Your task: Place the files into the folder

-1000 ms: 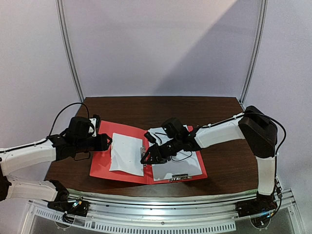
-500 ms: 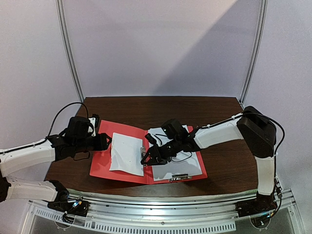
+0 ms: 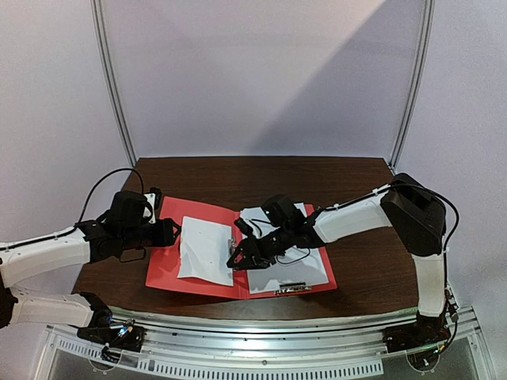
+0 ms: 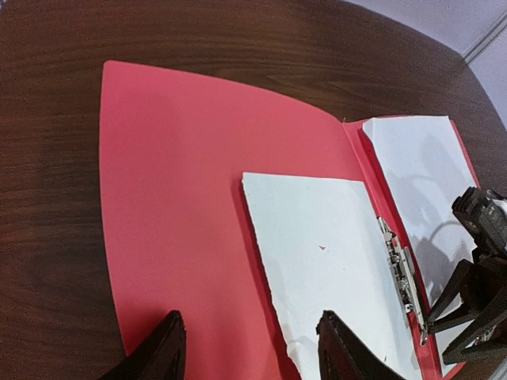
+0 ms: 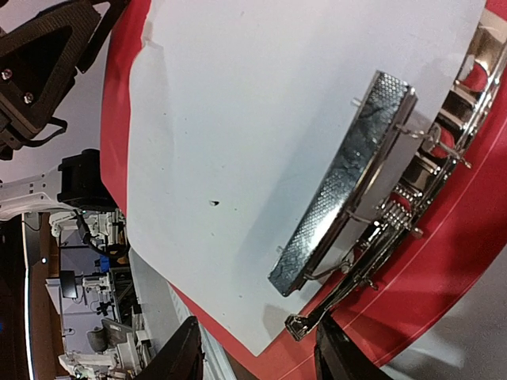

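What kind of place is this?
Probably a robotics lab booth: two arms bolted by a wooden table, plain backdrop on metal poles, and cluttered equipment in the right wrist view.

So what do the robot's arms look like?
The left arm and right arm are smooth white tubes with chunky black joints. Thin black cables loop along them. The left end effector and right end effector are black, each with two skinny fingers built like little triangle frames.
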